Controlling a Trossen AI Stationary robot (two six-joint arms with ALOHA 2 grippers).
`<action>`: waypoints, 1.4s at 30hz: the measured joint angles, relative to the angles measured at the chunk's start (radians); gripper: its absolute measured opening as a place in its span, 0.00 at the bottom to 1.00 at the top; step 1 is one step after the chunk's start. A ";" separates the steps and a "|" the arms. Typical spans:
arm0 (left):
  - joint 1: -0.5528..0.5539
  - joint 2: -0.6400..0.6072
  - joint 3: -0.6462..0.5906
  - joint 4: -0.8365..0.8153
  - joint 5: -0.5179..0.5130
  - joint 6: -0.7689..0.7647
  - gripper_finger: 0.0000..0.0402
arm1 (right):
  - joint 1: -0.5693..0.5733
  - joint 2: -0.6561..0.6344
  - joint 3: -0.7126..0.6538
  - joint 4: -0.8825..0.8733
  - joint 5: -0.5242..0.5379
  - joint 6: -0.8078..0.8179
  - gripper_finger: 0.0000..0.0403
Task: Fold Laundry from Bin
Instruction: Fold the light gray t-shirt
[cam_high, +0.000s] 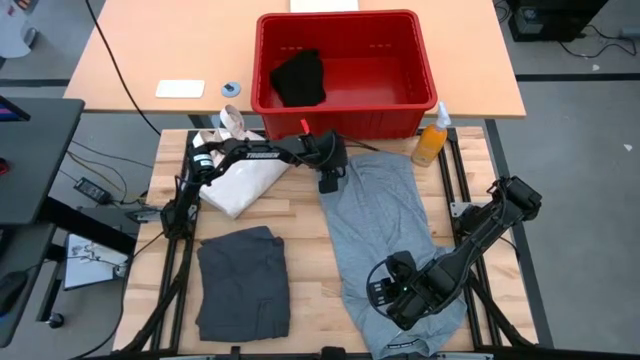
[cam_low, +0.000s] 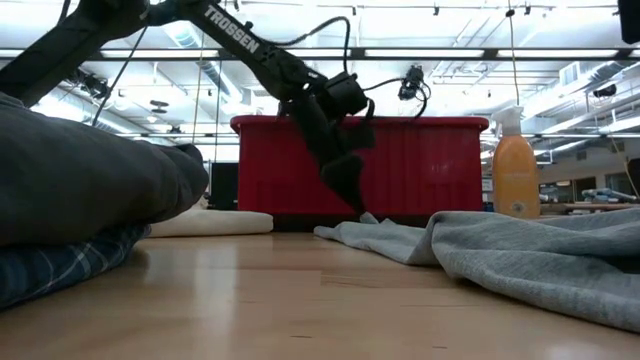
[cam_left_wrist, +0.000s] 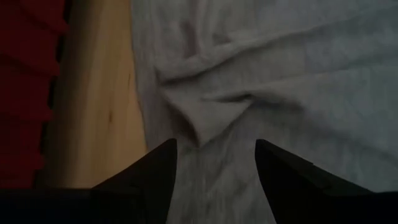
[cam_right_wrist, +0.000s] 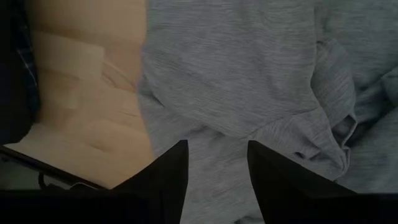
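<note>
Laundry, four pieces on view: light grey garment (cam_high: 385, 235) spread lengthwise on the right half of the wooden table (cam_high: 300, 225), creased, one end near the bin and the other at the near table edge; dark charcoal-grey piece (cam_high: 243, 280) folded flat on the left half, lying over a blue-and-white plaid shirt (cam_low: 55, 265) whose edge shows beneath it in the low view; black piece (cam_high: 300, 78) bunched inside the bin at its left side. Bin (cam_high: 345, 30), red plastic crate, stands at the far edge of the table, apart from the grey garment. Left gripper (cam_high: 328, 184), at the end of an arm reaching across from the left, sits over the far left corner of the light grey garment just in front of the bin; fingers (cam_left_wrist: 158, 165) parted, tips down at a rumpled fold of cloth, nothing clamped between them. Right gripper (cam_high: 385, 290) is well above the near end of the same garment, close to its left edge; fingers (cam_right_wrist: 171, 165) parted, grey cloth visible between them, no hold evident. Cream-white tote bag (cam_high: 240, 180) lies beside the left arm, left of the grey garment. Orange spray bottle (cam_high: 431, 140) stands at the bin's right front corner
</note>
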 joint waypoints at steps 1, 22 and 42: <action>-0.008 -0.001 0.005 0.003 -0.006 0.019 0.55 | 0.000 0.000 0.000 0.003 0.000 0.000 0.43; -0.038 0.013 0.006 -0.003 -0.151 0.091 0.39 | -0.010 0.000 0.000 0.068 0.027 0.018 0.43; -0.041 0.122 0.177 -0.086 -0.153 0.072 0.14 | -0.023 0.000 0.000 0.111 0.035 -0.001 0.43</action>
